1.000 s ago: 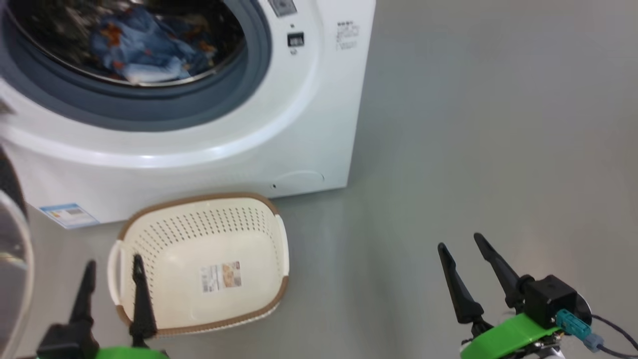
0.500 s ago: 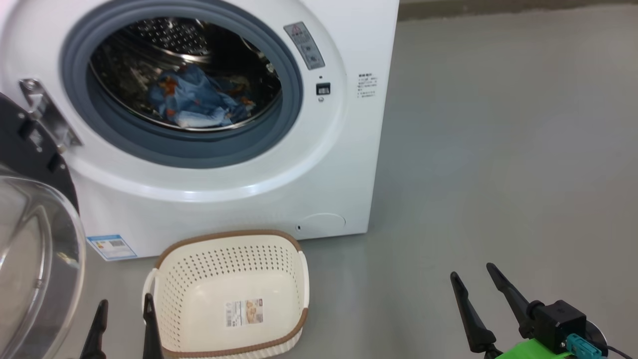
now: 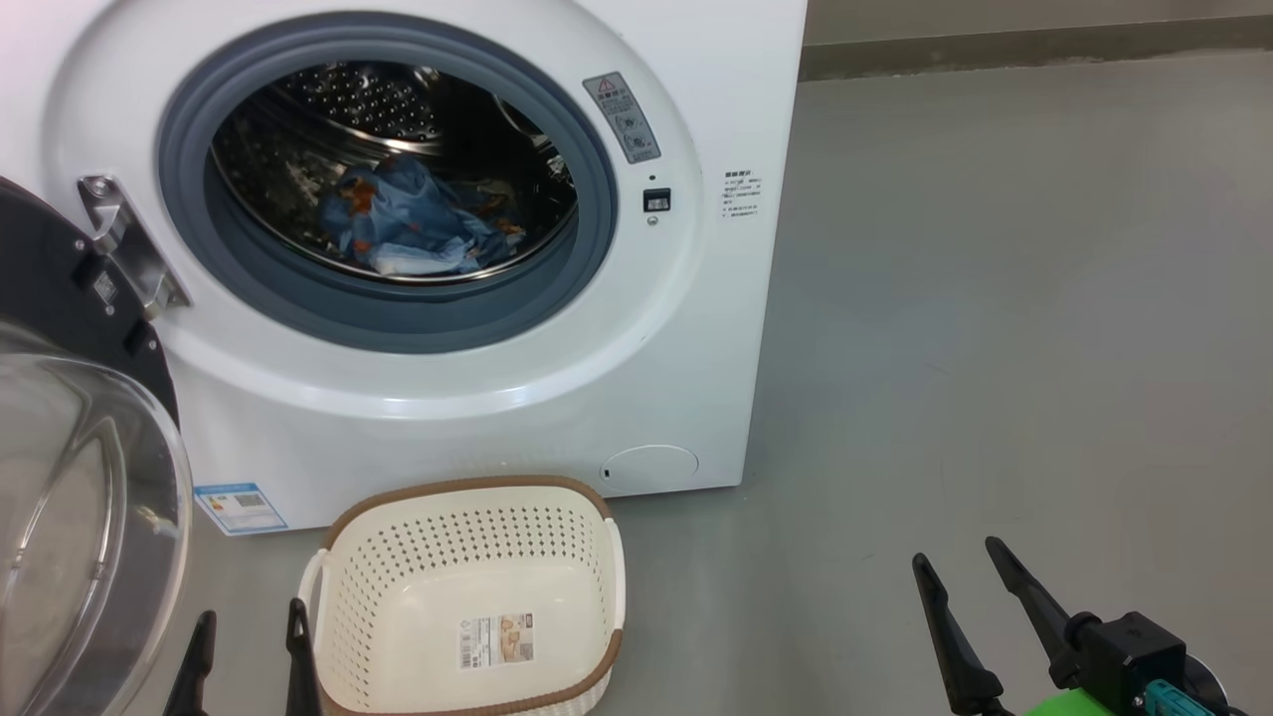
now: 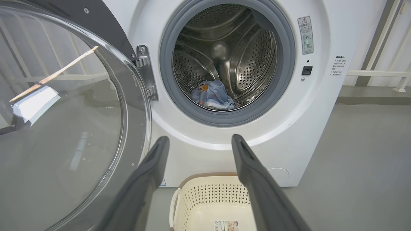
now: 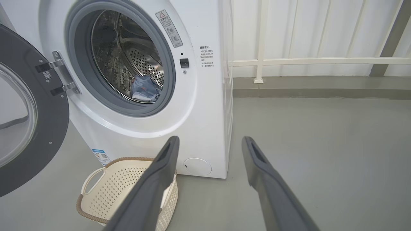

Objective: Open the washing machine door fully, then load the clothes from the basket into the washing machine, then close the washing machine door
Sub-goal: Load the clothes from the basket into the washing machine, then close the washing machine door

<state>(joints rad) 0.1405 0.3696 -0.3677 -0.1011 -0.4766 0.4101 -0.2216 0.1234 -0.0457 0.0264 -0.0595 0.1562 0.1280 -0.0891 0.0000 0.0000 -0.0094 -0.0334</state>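
The left claw [image 3: 251,615], two long dark fingers spread apart and empty, hangs at the lower left, just beside a small cream-white perforated plastic basket [image 3: 467,484] with a brown woven-look rim. The right claw [image 3: 957,557], also spread and empty, hangs over the bare grey floor [image 3: 995,348], well apart from everything.

The basket stands before the big white front-loading washing machine [image 3: 696,328] and holds only a sticker [image 3: 495,639]. The light-blue clothes [image 3: 408,224] with orange-brown prints lie inside the steel drum [image 3: 378,99]. The large round black-framed glass door [image 3: 70,467] stands swung open at the left.

Over the last second the camera has tilted up from the basket to the whole drum mouth; the things themselves lie as before. Loading looks finished, and closing the door remains.
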